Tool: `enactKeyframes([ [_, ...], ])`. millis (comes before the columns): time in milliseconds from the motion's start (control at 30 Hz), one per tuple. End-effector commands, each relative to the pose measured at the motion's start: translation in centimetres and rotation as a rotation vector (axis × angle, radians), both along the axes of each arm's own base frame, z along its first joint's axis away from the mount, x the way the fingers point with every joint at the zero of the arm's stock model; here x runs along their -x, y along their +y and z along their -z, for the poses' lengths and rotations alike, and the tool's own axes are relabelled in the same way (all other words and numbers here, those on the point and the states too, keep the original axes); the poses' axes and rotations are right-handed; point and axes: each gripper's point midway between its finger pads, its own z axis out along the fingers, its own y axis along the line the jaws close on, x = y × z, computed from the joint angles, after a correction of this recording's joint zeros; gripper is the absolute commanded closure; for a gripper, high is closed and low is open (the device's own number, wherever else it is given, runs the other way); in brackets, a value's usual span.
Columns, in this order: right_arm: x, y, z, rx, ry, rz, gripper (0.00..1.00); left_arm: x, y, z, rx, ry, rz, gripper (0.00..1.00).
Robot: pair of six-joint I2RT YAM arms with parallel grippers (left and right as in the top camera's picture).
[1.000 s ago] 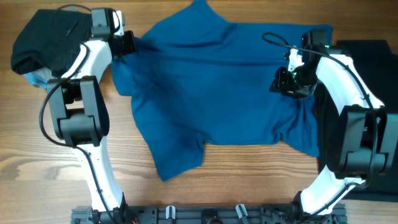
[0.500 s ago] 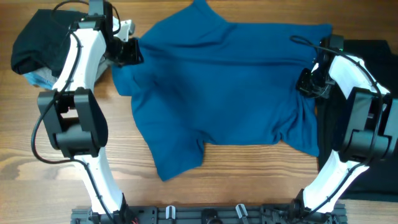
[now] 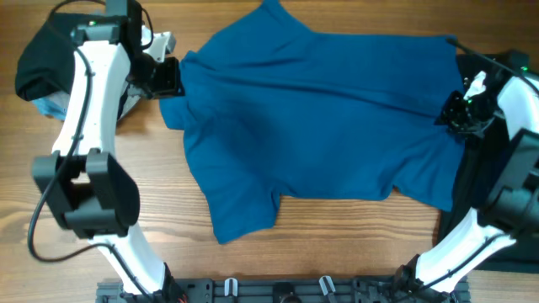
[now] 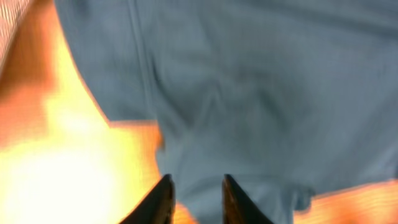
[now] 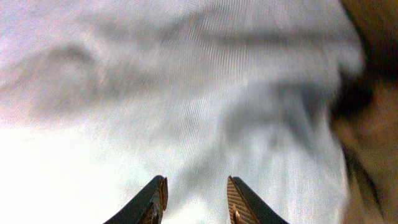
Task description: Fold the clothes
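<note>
Spread mostly flat across the middle of the wooden table (image 3: 337, 252): royal-blue T-shirt (image 3: 312, 109), its topmost point at the far edge of view, one sleeve jutting toward the near side. Leaves bare wood along the whole near edge and in a broad patch at near left, beside the left arm's base. Meets the left gripper (image 3: 168, 78) at its left edge and the right gripper (image 3: 459, 114) at its right edge. Overlaps a black cloth (image 3: 469, 181) on the right, under the right arm. At far left, behind the left arm: bunched black garment (image 3: 50, 59), with a light-blue scrap (image 3: 50, 105) peeking from beneath. Blurred in both wrist views: left fingers (image 4: 163, 198) and right fingers (image 5: 152, 199) narrowly parted over fabric; any pinch on the cloth impossible to tell.
</note>
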Motion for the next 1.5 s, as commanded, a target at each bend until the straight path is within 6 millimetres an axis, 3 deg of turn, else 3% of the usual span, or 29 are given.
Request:
enactKeyframes([
  [0,0.6,1.3,-3.0,-0.055,-0.024,0.022,0.66,2.6,-0.4,0.6,0.015,0.095,-0.025,0.81],
  [100,1.2,3.1,-3.4,-0.146,-0.017,-0.017,0.66,7.0,-2.7,4.9,0.083,0.278,-0.007,0.87],
  [200,1.5,4.3,-3.8,-0.206,-0.026,-0.058,0.66,10.8,-4.5,8.3,0.09,0.403,0.02,0.86],
  [267,1.6,4.8,-4.4,-0.202,-0.032,-0.092,0.66,12.3,-5.7,10.0,0.076,0.43,0.025,0.86],
  [367,1.8,5.9,-7.0,-0.178,-0.08,-0.123,0.66,14.4,-6.0,11.9,-0.029,0.456,-0.006,0.86],
  [433,2.6,6.8,-8.9,-0.17,-0.096,-0.125,0.66,16.2,-5.4,13.6,-0.122,0.493,-0.062,0.87],
  [500,3.6,7.2,-9.4,-0.183,-0.069,-0.111,0.66,17.7,-3.7,15.6,-0.207,0.517,-0.164,0.96],
  [600,5.4,6.8,-7.5,-0.153,0.03,-0.066,0.65,18.7,0.6,17.1,-0.356,0.525,-0.4,0.96],
  [700,6.6,5.9,-3.9,-0.096,0.093,0.02,0.59,18.1,4.1,17.3,-0.339,0.524,-0.541,0.96],
  [767,7.5,6.1,-2.4,-0.099,0.123,0.034,0.59,17.7,5.3,17.4,-0.322,0.516,-0.589,0.96],
  [900,11.1,5.2,1.3,-0.008,0.252,0.12,0.6,16.0,7.1,16.8,-0.286,0.48,-0.627,0.96],
  [967,13.9,6.3,2.9,-0.033,0.334,0.118,0.74,14.2,7.2,15.5,-0.268,0.439,-0.6,0.96],
  [1000,14.5,6.5,3.5,-0.036,0.346,0.119,0.94,13.6,7.2,15.0,-0.266,0.423,-0.597,0.96],
  [1067,15.4,5.9,4.8,0.019,0.367,0.19,0.96,12.9,7.3,14.1,-0.263,0.408,-0.589,0.95],
  [1167,16.0,2.3,5.9,0.2,0.364,0.32,0.96,13.1,7.1,13.3,-0.259,0.409,-0.557,0.85],
  [1233,15.1,0.2,5.8,0.217,0.31,0.38,0.96,12.9,6.3,12.9,-0.207,0.4,-0.509,0.83],
  [1300,12.3,-1.0,3.5,0.175,0.231,0.352,0.9,11.8,5.3,11.5,-0.143,0.343,-0.438,0.82],
  [1367,8.7,0.0,0.5,0.074,0.104,0.215,0.78,10.5,4.9,9.4,-0.114,0.276,-0.396,0.8],
  [1400,6.6,0.9,-1.7,0.019,0.016,0.12,0.71,9.3,4.3,7.5,-0.099,0.207,-0.353,0.8],
  [1467,3.6,2.4,-4.8,-0.023,-0.11,0.034,0.67,7.3,3.1,4.8,-0.092,0.08,-0.292,0.8],
])
